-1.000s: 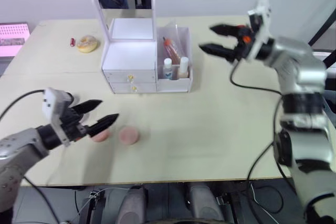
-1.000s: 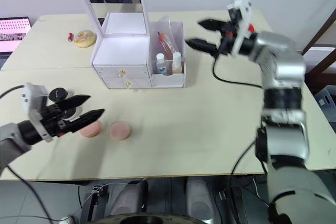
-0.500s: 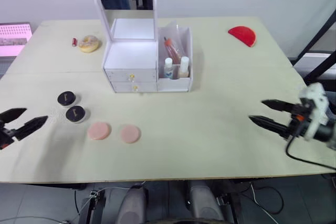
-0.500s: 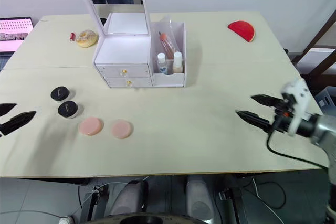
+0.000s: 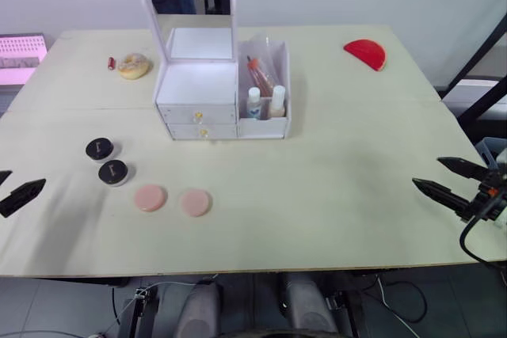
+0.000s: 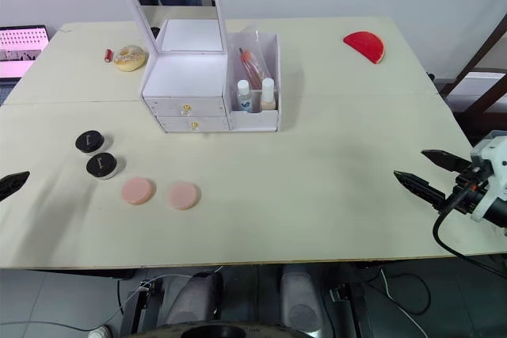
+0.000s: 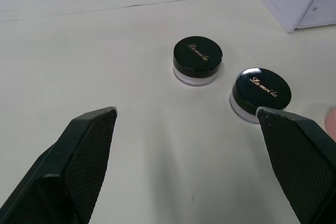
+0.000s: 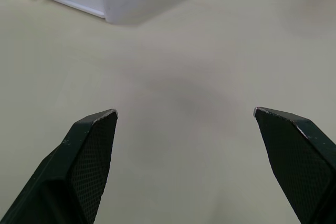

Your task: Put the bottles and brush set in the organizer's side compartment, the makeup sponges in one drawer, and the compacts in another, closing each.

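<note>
The side compartment (image 5: 265,89) of the organizer (image 5: 207,93) already holds two bottles (image 5: 253,104) and a bagged brush set (image 5: 261,75), so the first step appears complete. Both drawers (image 5: 196,124) are shut, with nothing yet loaded, as far as can be judged. The step in hand is therefore the sponges or the compacts.

Gripper state:
- Left gripper (image 7: 186,169): fingers spread wide, holding nothing. It sits at the table's left edge, aimed at the compacts.
- Right gripper (image 6: 424,170): fingers spread wide, holding nothing. It sits at the table's right edge, well apart from every task item.

Count on the table (image 5: 333,180):
- Compacts: two, black-lidded (image 7: 198,59) (image 7: 262,92), just beside each other, left of the organizer and in front of it.
- Sponges: two pink discs (image 5: 149,197) (image 5: 195,203), side by side, near the compacts and toward the front edge.
- Drawers: two, stacked, each with a gold knob.

Other objects: a red half-round piece (image 5: 366,54) at the far right, a doughnut-like object (image 5: 132,65) and a small red item (image 5: 111,62) at the far left.

Next move, as judged: a drawer must be pulled open by its knob before any item goes in. The knob is small, so a narrow, precise pinch is required. The left gripper is nearest the compacts.
</note>
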`<state>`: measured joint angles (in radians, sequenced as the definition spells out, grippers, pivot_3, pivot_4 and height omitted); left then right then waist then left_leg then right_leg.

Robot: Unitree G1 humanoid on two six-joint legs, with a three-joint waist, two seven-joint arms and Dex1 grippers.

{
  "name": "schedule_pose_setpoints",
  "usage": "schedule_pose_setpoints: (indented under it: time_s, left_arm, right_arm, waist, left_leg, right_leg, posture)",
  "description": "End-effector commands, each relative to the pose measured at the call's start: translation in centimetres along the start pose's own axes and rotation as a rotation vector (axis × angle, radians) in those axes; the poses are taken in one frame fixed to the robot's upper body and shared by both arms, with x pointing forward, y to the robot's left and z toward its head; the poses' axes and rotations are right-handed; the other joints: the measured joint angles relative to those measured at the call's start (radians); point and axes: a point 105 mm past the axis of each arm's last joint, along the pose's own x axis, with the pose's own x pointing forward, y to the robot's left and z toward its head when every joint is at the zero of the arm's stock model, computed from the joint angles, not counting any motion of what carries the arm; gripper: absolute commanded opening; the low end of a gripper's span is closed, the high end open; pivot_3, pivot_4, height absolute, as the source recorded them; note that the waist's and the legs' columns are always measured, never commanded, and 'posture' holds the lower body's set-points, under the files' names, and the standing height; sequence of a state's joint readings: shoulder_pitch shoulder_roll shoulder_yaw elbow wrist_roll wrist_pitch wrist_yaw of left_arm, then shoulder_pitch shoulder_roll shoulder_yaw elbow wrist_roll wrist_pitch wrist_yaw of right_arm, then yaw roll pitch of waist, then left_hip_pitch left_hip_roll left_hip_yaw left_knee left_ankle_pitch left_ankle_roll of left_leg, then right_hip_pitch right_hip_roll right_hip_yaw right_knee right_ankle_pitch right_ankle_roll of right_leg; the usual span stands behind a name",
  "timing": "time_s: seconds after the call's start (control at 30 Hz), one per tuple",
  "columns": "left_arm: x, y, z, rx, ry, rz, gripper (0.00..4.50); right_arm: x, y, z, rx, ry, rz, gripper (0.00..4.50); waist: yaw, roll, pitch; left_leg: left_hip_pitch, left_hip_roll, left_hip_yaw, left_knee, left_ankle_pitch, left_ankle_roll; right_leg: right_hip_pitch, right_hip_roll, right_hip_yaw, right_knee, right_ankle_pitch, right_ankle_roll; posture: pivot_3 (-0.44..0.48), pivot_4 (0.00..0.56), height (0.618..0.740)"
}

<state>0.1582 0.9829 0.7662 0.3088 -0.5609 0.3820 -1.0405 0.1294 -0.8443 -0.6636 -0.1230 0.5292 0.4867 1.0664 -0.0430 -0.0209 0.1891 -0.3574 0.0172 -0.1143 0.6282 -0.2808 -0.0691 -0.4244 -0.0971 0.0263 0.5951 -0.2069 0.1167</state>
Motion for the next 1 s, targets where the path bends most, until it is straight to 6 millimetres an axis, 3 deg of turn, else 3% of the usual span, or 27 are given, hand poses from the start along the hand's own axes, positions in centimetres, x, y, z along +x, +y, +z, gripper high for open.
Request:
schedule_pose_setpoints:
  time_s: [0.03, 0.23, 0.37, 0.47, 0.63, 0.73, 0.93, 1.0]
  left_arm:
    - [-0.2, -0.1, 1.1, 0.042, -0.023, -0.004, 4.5]
    - [0.7, -2.0, 1.5, 0.06, -0.036, -0.064, 4.5]
    - [3.0, -7.1, 0.9, 0.051, -0.058, -0.202, 4.5]
    - [5.4, -12.4, 1.5, 0.036, -0.139, -0.257, 4.5]
    - [8.2, -17.2, 3.0, 0.025, -0.268, -0.199, 4.5]
    - [10.0, -20.5, 4.3, -0.068, -0.378, -0.104, 4.5]
    - [11.3, -24.4, 4.8, -0.043, -0.45, 0.015, 4.5]
    - [11.9, -24.7, 5.0, -0.031, -0.471, 0.062, 4.5]
  right_arm:
    - [0.3, 0.3, 1.3, -0.036, -0.038, 0.009, 4.41]
    - [2.0, 1.9, 2.9, -0.047, -0.076, 0.076, 4.41]
    - [4.4, 4.5, 4.8, -0.065, -0.09, 0.187, 4.41]
    - [6.8, 6.4, 6.8, -0.066, -0.139, 0.258, 4.41]
    - [10.2, 9.0, 8.7, -0.069, -0.179, 0.351, 4.41]
    - [12.4, 11.1, 10.1, -0.073, -0.208, 0.421, 4.41]
    - [13.9, 12.4, 10.1, -0.105, -0.193, 0.464, 4.41]
    - [14.0, 12.5, 9.8, -0.11, -0.184, 0.472, 4.41]
  waist:
    - [0.0, 0.0, 0.0]
    - [0.0, 0.0, 0.0]
    - [0.0, 0.0, 0.0]
    - [0.003, 0.0, 0.0]
    - [0.014, -0.003, -0.001]
    - [0.024, -0.002, -0.001]
    - [0.036, -0.003, -0.002]
    - [0.034, -0.003, -0.002]
  left_leg:
    - [0.0, 0.0, 0.0, 0.0, 0.0, 0.0]
    - [0.0, 0.0, 0.0, 0.001, 0.0, 0.0]
    - [0.0, 0.0, 0.0, 0.001, 0.0, 0.0]
    - [0.0, 0.0, 0.0, 0.001, 0.0, 0.0]
    - [0.001, 0.0, -0.002, 0.003, 0.0, 0.0]
    - [0.001, 0.0, -0.002, 0.003, 0.001, 0.0]
    - [0.001, -0.001, -0.003, 0.004, 0.001, 0.0]
    - [0.0, -0.001, -0.003, 0.004, 0.001, 0.0]
  right_leg:
    - [0.0, 0.0, 0.0, 0.0, 0.0, 0.0]
    - [0.0, 0.0, 0.0, 0.0, 0.0, 0.0]
    - [0.001, 0.0, 0.0, 0.0, 0.0, 0.0]
    - [0.001, 0.0, 0.0, 0.001, 0.001, -0.001]
    - [0.003, 0.001, 0.0, 0.002, 0.004, -0.004]
    - [0.004, 0.001, 0.0, 0.001, 0.005, -0.004]
    - [0.005, 0.001, 0.0, -0.001, 0.006, -0.003]
    - [0.005, 0.001, 0.0, -0.001, 0.006, -0.003]
  posture:
    - [0.0, 0.15, 0.739]
    - [0.0, 0.15, 0.739]
    - [0.0, 0.15, 0.739]
    - [0.0, 0.15, 0.739]
    - [0.0, 0.15, 0.739]
    - [0.0, 0.15, 0.739]
    - [0.0, 0.15, 0.739]
    - [0.0, 0.15, 0.739]
